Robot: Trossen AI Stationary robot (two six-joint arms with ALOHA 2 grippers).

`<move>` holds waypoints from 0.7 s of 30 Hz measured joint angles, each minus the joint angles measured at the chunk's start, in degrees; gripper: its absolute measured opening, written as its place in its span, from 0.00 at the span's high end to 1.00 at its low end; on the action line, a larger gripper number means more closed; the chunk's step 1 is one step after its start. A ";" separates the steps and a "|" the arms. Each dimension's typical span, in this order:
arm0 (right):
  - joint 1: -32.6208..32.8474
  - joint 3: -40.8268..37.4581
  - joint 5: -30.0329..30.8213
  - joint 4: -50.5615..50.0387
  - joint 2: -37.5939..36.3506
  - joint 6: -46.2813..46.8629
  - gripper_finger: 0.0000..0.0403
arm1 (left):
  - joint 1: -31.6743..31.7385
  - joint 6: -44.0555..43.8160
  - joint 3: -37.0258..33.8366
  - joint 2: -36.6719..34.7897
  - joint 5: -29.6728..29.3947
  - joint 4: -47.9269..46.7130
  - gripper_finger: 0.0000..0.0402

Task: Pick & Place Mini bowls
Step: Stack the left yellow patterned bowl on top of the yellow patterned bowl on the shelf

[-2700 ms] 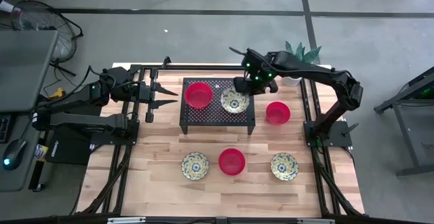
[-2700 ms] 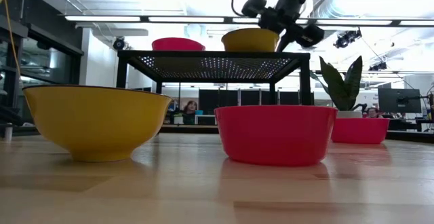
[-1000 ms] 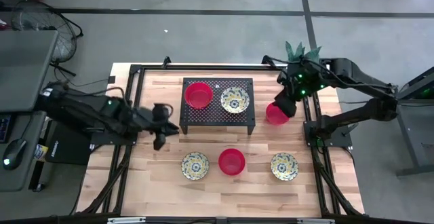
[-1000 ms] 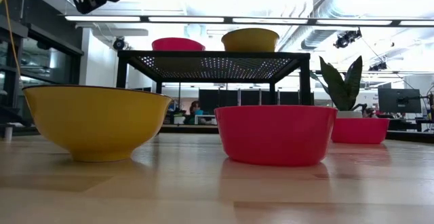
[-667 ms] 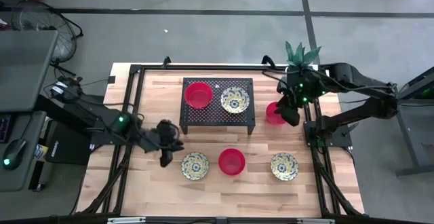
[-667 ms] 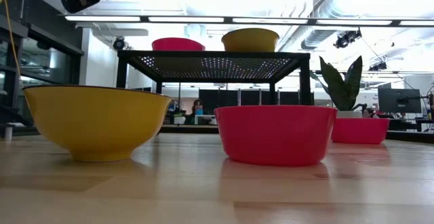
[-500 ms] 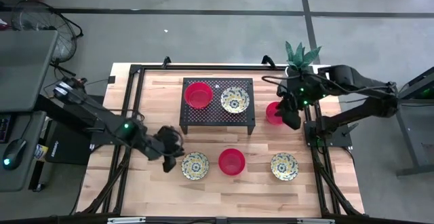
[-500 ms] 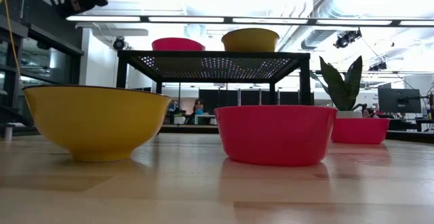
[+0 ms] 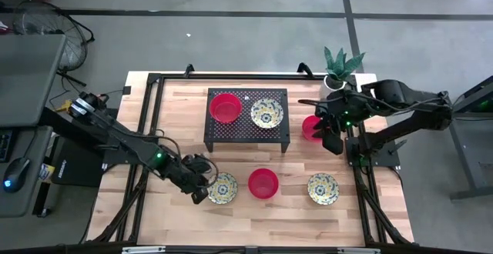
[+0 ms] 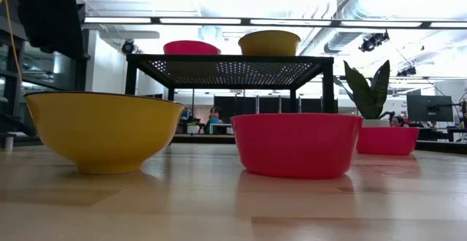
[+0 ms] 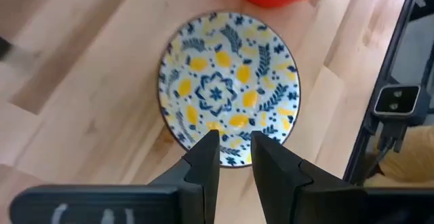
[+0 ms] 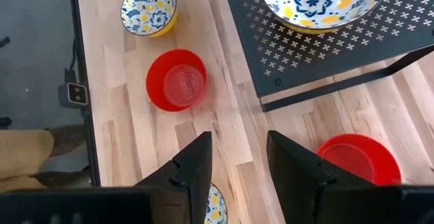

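Note:
Two mini bowls, one red (image 9: pixel 226 108) and one floral (image 9: pixel 266 113), stand on a black perforated rack (image 9: pixel 246 135). Another red bowl (image 9: pixel 310 128) rests on the table right of the rack. Along the near side stand a floral bowl (image 9: pixel 224 188), a red bowl (image 9: pixel 263 183) and a second floral bowl (image 9: pixel 323 188). My left gripper (image 11: pixel 234 146) hovers open, with a narrow gap, over the left edge of the near-left floral bowl (image 11: pixel 227 88), pointing steeply down. My right gripper (image 12: pixel 239 157) is open and high up, beside the red bowl (image 12: pixel 359 159) right of the rack.
A potted green plant (image 9: pixel 339 65) stands at the far right corner. Black frame rails (image 9: pixel 146 131) run along the table's left and right sides. Bare wood lies between the rack and the near row of bowls.
My left gripper has swung from left of the rack toward the near edge and rightward, sinking and rolling, until it is over the near-left floral bowl. My right gripper has risen and swung rightward and toward the near edge, turning, from over the floral bowl on the rack to beside the red bowl right of it. No bowl has moved.

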 joint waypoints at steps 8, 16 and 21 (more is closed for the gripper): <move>3.45 -2.06 0.29 1.95 0.00 1.40 0.68 | 0.02 0.66 0.00 2.92 0.66 -0.50 0.79; 8.12 -8.10 0.12 5.15 0.00 3.45 0.68 | 0.02 0.87 0.00 3.00 -1.79 -1.86 0.79; 11.02 -12.45 -0.02 8.04 0.00 4.59 0.68 | 0.04 0.69 0.00 3.00 0.24 -3.66 0.77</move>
